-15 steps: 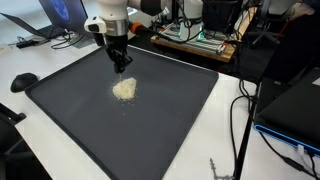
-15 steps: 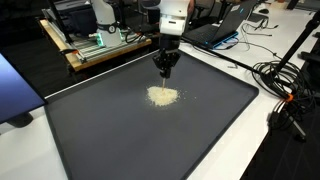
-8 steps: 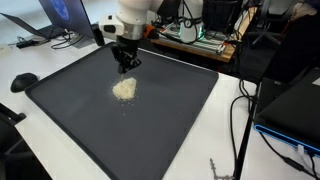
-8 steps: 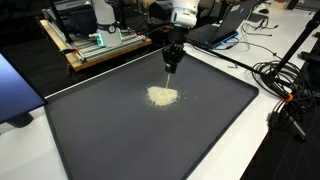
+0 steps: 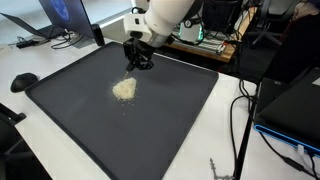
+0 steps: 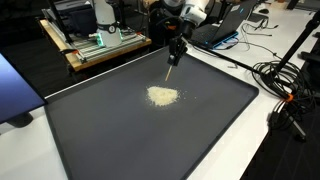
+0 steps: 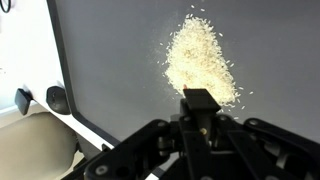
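A small pile of pale grains (image 5: 124,89) (image 6: 163,95) lies near the middle of a large dark mat (image 5: 170,120) (image 6: 120,130). My gripper (image 5: 138,62) (image 6: 174,62) hangs tilted above the mat, just beyond the pile on its far side and clear of it. Its jaws are closed on a thin wooden stick. In an exterior view the stick shows at the fingertips. In the wrist view the gripper (image 7: 200,98) sits at the pile's (image 7: 203,60) near edge, and the black fingers hide part of the grains.
The mat lies on a white table (image 5: 225,150). A black rounded object (image 5: 24,81) (image 7: 57,99) sits off one corner. A wooden rack of electronics (image 6: 95,45), laptops (image 5: 60,15) and loose cables (image 6: 285,85) ring the mat.
The gripper has swung away from above the pile toward the mat's far edge, rising a little, and the arm now leans over at an angle. The pile has not changed.
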